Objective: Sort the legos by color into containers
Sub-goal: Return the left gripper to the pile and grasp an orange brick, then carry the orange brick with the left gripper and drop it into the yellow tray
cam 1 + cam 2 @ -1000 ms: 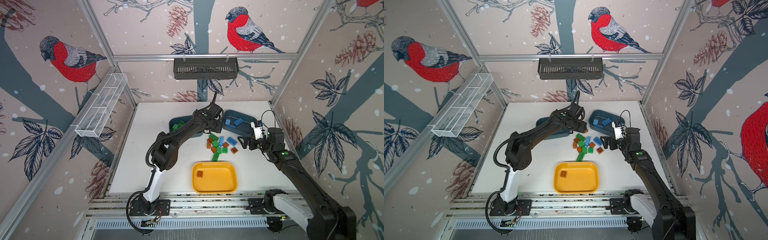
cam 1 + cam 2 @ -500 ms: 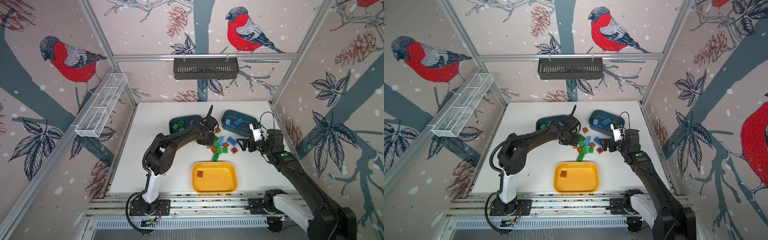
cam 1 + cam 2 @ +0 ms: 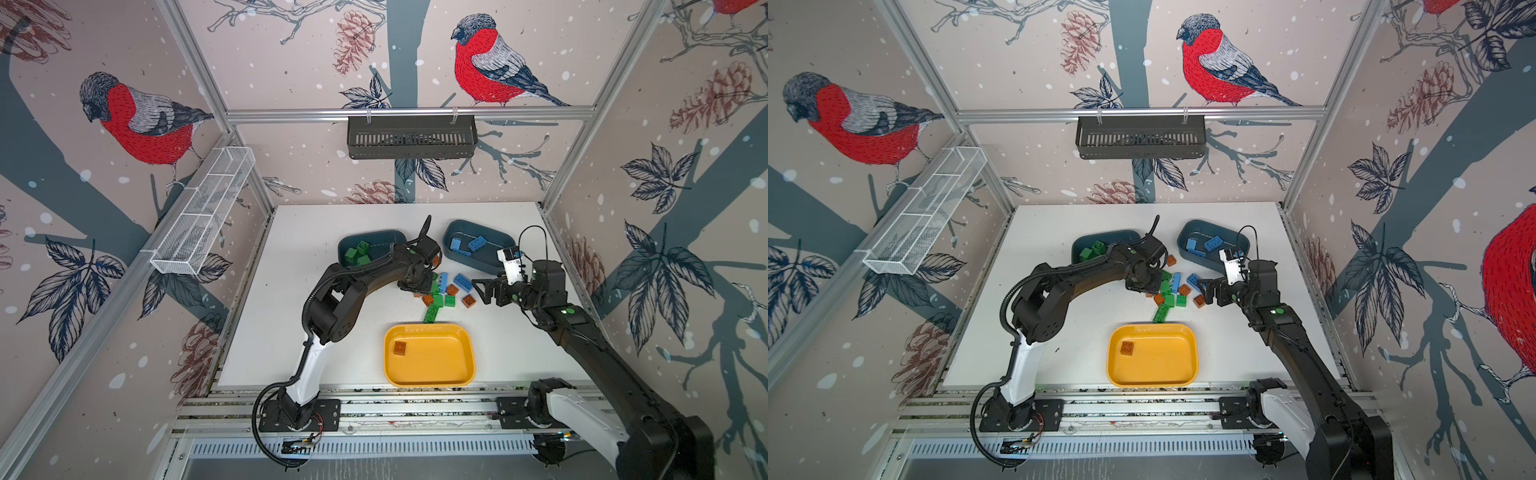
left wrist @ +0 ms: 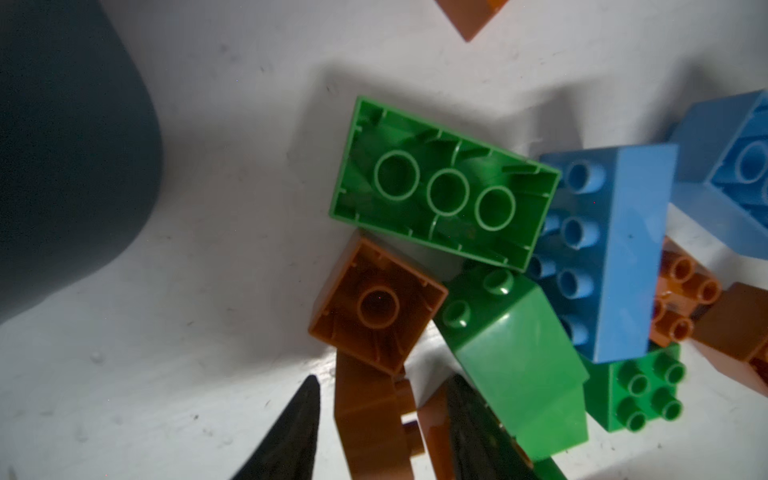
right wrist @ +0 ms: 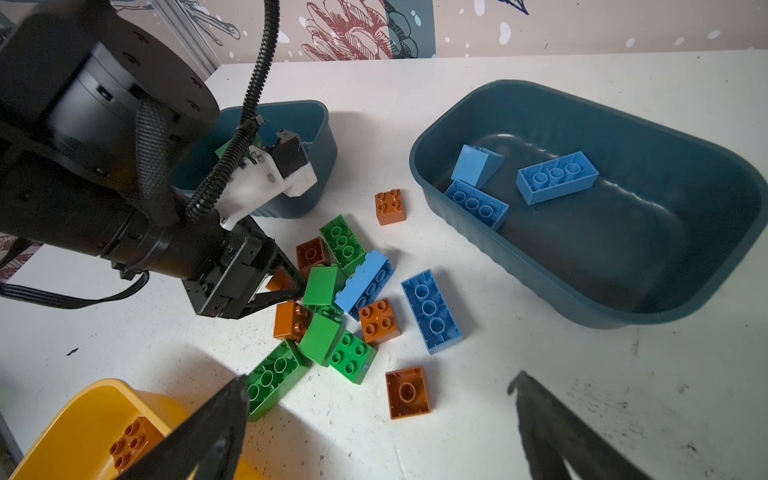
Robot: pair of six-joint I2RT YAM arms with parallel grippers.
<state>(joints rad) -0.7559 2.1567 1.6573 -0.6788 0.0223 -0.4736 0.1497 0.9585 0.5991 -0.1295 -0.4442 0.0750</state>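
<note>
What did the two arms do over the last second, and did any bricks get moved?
The left gripper came from the back by the tubs toward the front and down into the pile. Its jaws narrowed around a brown brick, not visibly clamped yet. The right gripper barely edged toward the pile and stayed wide open. Tubs, yellow tray and the other bricks look unmoved.

I read no text, label or number here. Studs on the legos (image 5: 352,356) seem too blurred for lettering.
</note>
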